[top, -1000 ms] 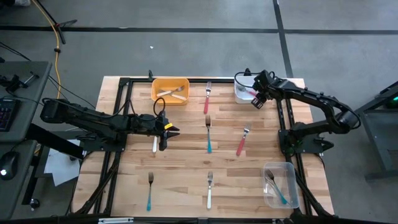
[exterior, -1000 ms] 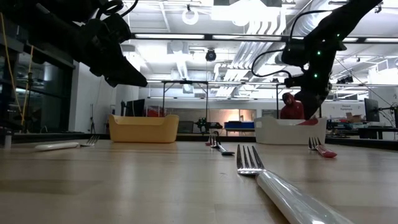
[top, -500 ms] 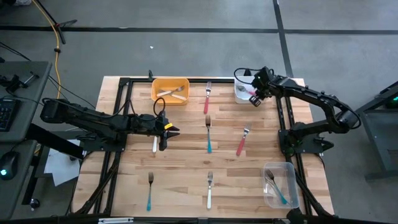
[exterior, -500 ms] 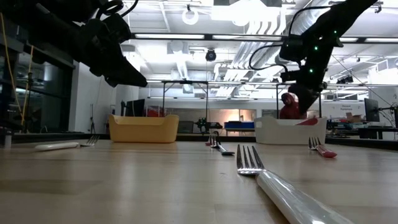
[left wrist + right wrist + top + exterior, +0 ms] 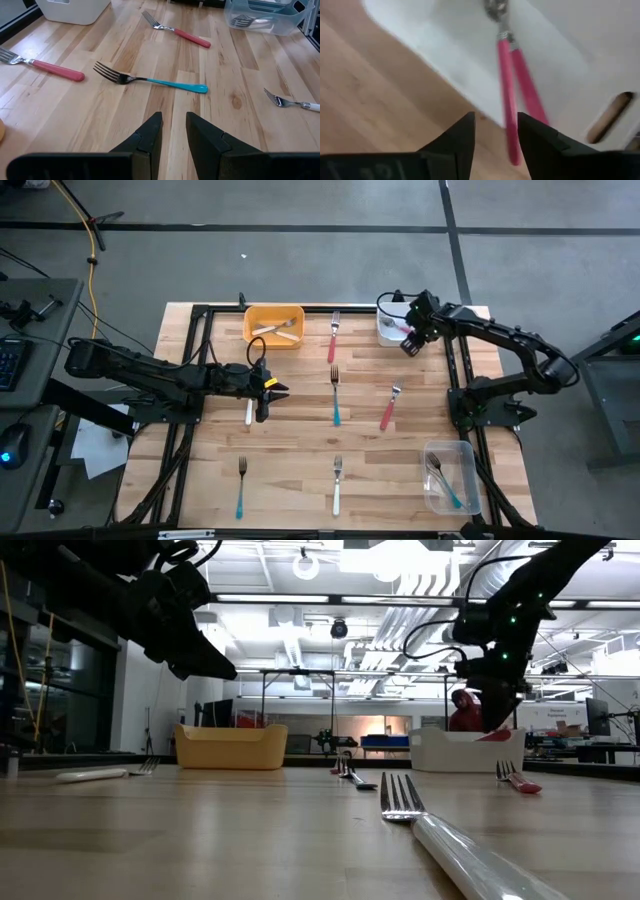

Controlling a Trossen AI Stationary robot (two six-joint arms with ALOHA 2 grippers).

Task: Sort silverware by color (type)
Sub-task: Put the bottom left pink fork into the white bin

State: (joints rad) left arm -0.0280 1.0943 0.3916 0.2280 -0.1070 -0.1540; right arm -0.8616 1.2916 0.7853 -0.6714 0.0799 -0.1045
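Forks lie flat on the wooden table: a red one [image 5: 333,338], a teal one [image 5: 336,402], a red one [image 5: 389,408], a white one [image 5: 249,412], a teal one [image 5: 240,488] and a white one [image 5: 338,488]. My left gripper [image 5: 275,392] hovers mostly shut and empty just right of the white fork's head, facing the teal fork [image 5: 160,82]. My right gripper [image 5: 408,345] hovers open and empty over the near edge of the white bin [image 5: 392,320]. Two pink-handled forks [image 5: 507,75] lie in that bin.
A yellow bin [image 5: 273,325] with white forks stands at the far left. A clear bin [image 5: 448,477] with teal forks stands at the near right. A black frame rail [image 5: 200,360] runs along the table's sides. A person in red [image 5: 468,712] shows far behind the table.
My right gripper has swung a little toward the white bin and then back toward the table's near edge, staying open and empty. The forks have kept their places.
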